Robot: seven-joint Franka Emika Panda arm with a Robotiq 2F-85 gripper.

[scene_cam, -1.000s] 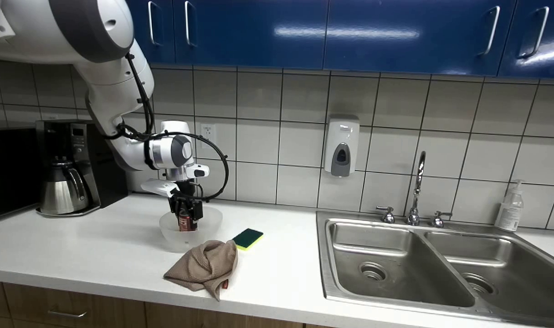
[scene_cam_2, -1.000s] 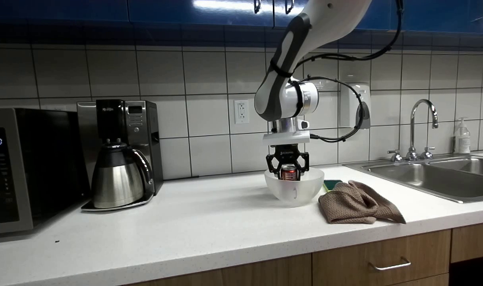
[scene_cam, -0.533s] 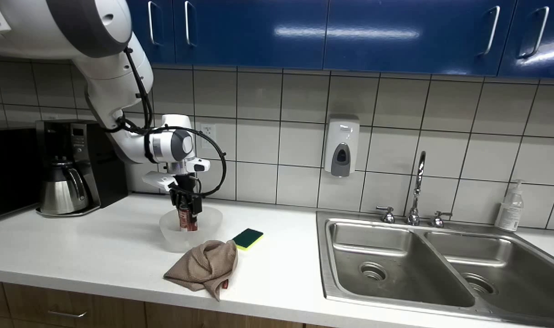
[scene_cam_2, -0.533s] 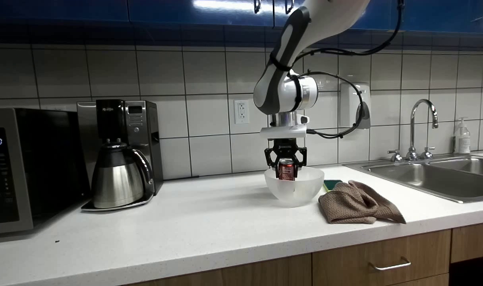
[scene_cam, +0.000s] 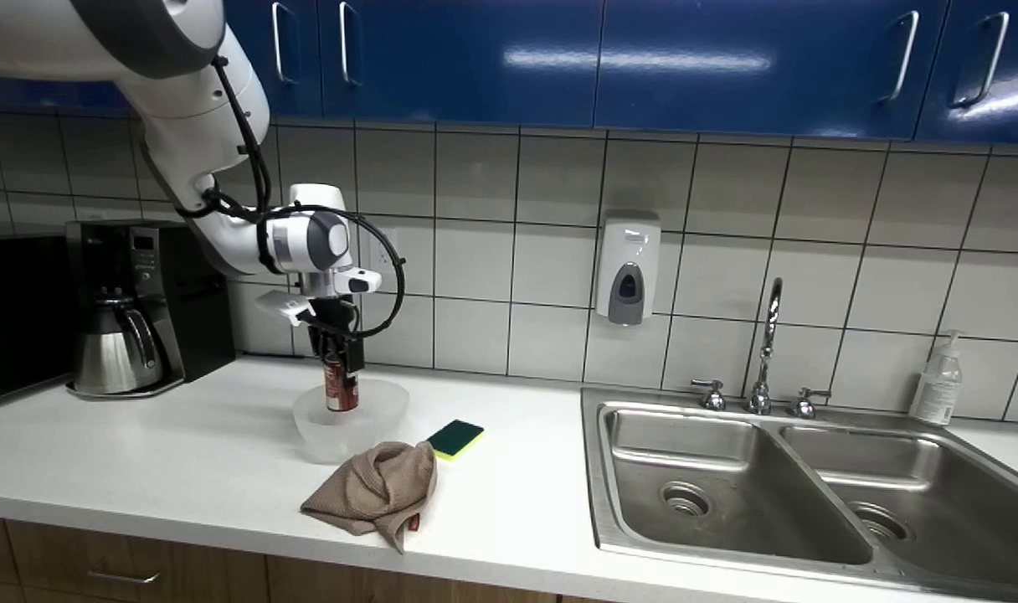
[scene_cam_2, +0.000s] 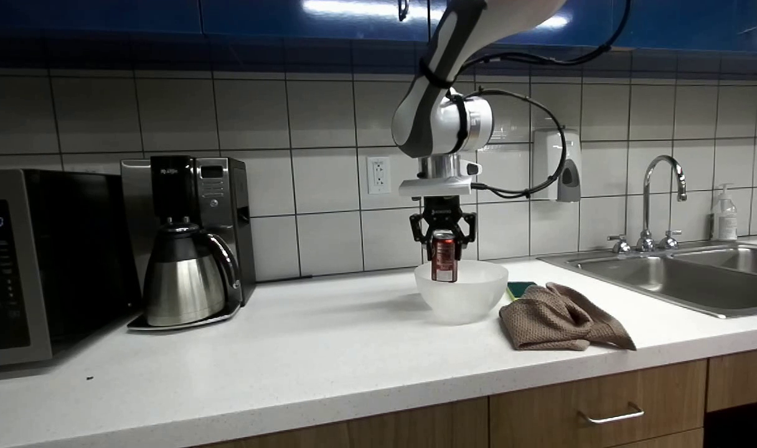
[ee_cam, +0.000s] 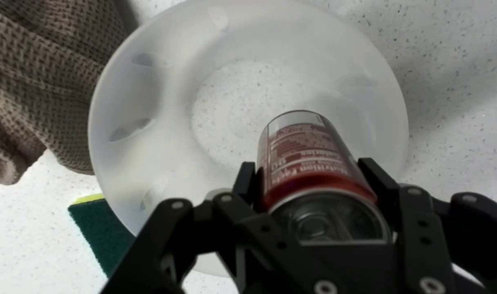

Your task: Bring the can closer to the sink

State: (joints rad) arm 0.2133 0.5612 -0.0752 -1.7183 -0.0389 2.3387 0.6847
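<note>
The can point(scene_cam_2: 444, 266) is small and red with a silvery top. My gripper point(scene_cam_2: 445, 255) is shut on its upper part, one finger on each side, and holds it upright; the can also shows in an exterior view point(scene_cam: 340, 394). In the wrist view the can point(ee_cam: 310, 151) sits between the two fingertips, its top towards the camera. It hangs over the frosted bowl point(scene_cam_2: 462, 302), its bottom near the height of the rim. The steel double sink point(scene_cam: 603, 477) is far to the right of the can in both exterior views.
A brown towel point(scene_cam: 379, 490) and a green-yellow sponge point(scene_cam: 455, 437) lie beside the bowl, on the sink side. The faucet point(scene_cam: 764, 352) rises behind the sink. A coffee maker with a steel carafe point(scene_cam_2: 182, 283) and a microwave point(scene_cam_2: 73, 249) stand at the left.
My gripper has risen with the can in it and drifted slightly left in both exterior views. More of the can shows above the bowl. The bowl, towel and sponge have not moved.
</note>
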